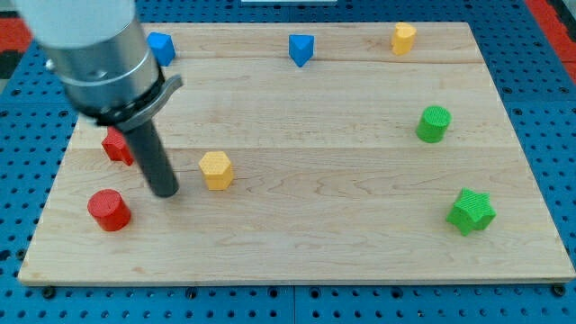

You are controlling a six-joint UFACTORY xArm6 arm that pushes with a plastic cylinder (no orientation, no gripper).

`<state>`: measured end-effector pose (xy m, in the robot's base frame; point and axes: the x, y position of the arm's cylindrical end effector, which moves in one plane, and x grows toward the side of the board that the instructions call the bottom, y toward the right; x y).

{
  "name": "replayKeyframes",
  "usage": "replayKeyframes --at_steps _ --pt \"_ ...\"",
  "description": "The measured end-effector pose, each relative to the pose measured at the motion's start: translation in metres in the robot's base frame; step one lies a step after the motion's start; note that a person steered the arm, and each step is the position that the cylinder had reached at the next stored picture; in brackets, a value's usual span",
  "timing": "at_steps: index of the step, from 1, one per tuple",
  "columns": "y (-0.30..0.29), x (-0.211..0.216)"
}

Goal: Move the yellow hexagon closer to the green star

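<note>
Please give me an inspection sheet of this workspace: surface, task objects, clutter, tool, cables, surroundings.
Surface: wooden board, flat.
Job's things: yellow hexagon left of centre; green star far off at the view's right.
Clutter: green cylinder; second yellow block; blue triangular block; blue block; red cylinder; red block, partly hidden by the rod.
Tool: my tip just left of the yellow hexagon, apart from it.
Cables: nothing seen.
Surroundings: blue perforated base.

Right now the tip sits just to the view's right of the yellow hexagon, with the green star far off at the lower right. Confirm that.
Not quite. My tip sits just to the view's left of the yellow hexagon, not its right. The green star is indeed far off at the lower right, as the camera view shows.
</note>
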<state>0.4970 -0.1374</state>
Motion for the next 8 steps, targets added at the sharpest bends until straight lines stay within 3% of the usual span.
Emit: replayKeyframes --at_steps 2,3,4,5,6,7,8 --pt "0.180 0.002" --pt "0.112 -0.011" --pt "0.128 -0.034" --pt "0.227 -0.027" --pt "0.238 -0.030" --pt "0.227 -0.072" --pt "0.268 -0.072"
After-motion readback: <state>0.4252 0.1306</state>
